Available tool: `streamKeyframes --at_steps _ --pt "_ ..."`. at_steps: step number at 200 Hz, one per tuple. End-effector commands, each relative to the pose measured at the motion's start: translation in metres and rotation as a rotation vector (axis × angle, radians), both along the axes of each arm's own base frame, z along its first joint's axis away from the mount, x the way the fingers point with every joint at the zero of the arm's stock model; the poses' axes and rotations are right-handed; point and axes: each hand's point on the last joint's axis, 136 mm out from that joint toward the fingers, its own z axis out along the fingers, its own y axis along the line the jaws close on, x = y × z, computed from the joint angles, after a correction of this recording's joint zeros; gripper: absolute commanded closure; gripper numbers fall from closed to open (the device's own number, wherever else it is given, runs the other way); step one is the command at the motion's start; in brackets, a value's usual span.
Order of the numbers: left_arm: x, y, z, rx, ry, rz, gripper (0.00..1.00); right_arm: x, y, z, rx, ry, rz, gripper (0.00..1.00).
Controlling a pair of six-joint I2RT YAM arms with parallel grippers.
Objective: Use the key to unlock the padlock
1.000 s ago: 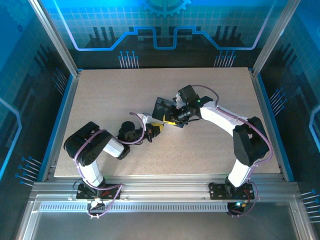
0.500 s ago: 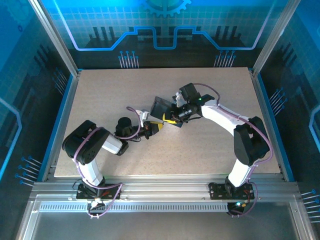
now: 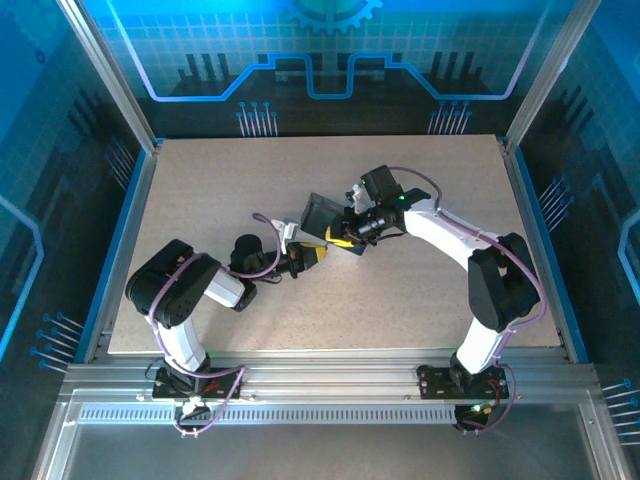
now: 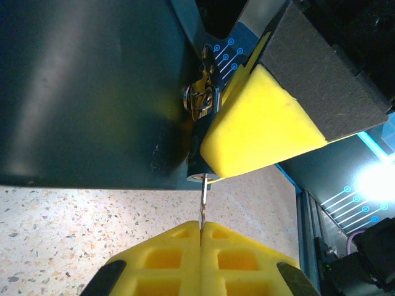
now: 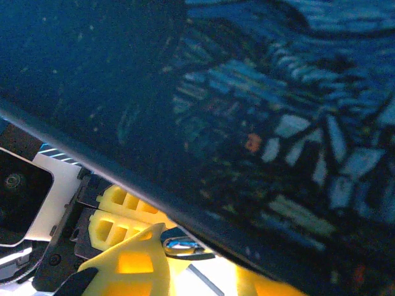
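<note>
In the left wrist view my left gripper (image 4: 201,225) is shut on the thin grey key (image 4: 202,200). The key's shaft runs straight up into the keyhole at the bottom of the small padlock (image 4: 196,157). The padlock's silvery shackle (image 4: 200,102) hangs from the dark-blue tin (image 4: 92,92). A yellow finger (image 4: 259,123) of my right gripper presses against the padlock's right side. In the right wrist view my right gripper (image 5: 203,265) sits shut around the padlock (image 5: 182,246) under the painted tin (image 5: 247,92). From above, the left gripper (image 3: 310,257) and right gripper (image 3: 338,240) meet beside the tin (image 3: 322,213).
The speckled tabletop (image 3: 420,180) lies bare around the two arms. A blue raised rim (image 3: 130,235) and metal frame posts border it. The tin is tilted, lifted off the table on the right gripper's side.
A second ago the left forearm lay lower; it has risen slightly, and so has the right gripper. Nothing has moved in the last half second.
</note>
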Motion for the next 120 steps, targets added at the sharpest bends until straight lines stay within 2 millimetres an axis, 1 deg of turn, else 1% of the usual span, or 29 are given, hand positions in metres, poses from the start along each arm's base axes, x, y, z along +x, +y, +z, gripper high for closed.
streamKeyframes --at_steps 1,29,56,99,120 --pt "0.004 0.003 0.007 -0.014 -0.046 0.024 1.00 -0.012 0.004 0.016 0.065 0.018 0.034 1.00" --pt "0.002 0.002 0.001 0.032 -0.055 0.031 1.00 -0.011 0.004 0.018 0.067 0.018 0.031 1.00" --pt "-0.002 -0.004 -0.002 0.087 -0.069 0.020 1.00 -0.010 0.004 0.018 0.066 0.018 0.028 1.00" --pt "-0.006 -0.007 0.006 0.064 -0.072 0.004 1.00 -0.010 0.003 0.018 0.063 0.015 0.033 1.00" --pt "-0.004 -0.006 0.009 0.058 -0.079 0.014 1.00 -0.012 0.002 0.016 0.064 0.019 0.038 1.00"
